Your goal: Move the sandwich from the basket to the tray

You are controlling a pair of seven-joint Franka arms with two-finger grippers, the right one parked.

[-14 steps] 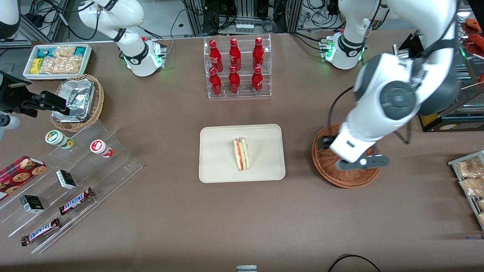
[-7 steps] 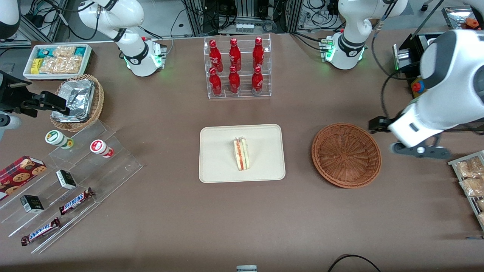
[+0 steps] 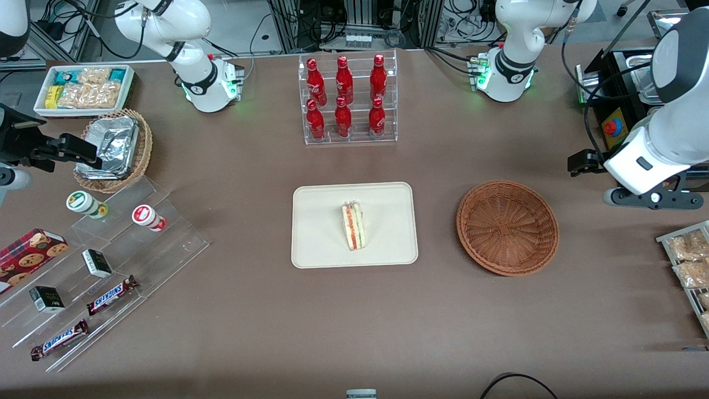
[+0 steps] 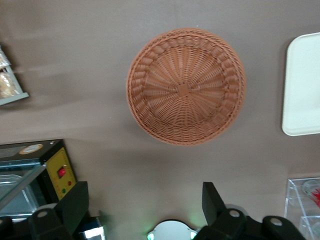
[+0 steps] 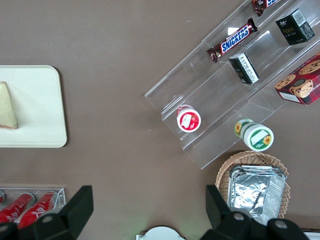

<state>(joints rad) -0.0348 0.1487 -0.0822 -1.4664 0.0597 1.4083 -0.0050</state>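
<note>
The sandwich (image 3: 353,225) lies on its side in the middle of the cream-white tray (image 3: 321,244), its red, orange and green layers showing. It also shows in the right wrist view (image 5: 7,106) on the tray (image 5: 40,100). The reddish-brown wicker basket (image 3: 507,227) is empty, beside the tray toward the working arm's end. My left gripper (image 3: 648,198) hangs above the table beside the basket, nearer the table's end, open and empty. In the left wrist view the open gripper (image 4: 145,200) looks down on the empty basket (image 4: 186,86) and a tray edge (image 4: 302,85).
A clear rack of red bottles (image 3: 346,100) stands farther from the camera than the tray. Black equipment with a red button (image 3: 609,127) and a rack of packaged snacks (image 3: 687,260) flank my gripper. Acrylic steps with snacks (image 3: 105,260) and a foil-lined basket (image 3: 113,148) lie toward the parked arm's end.
My left gripper moved from over the basket sideways toward the working arm's end of the table, then a little farther from the camera. The sandwich stayed on the tray.
</note>
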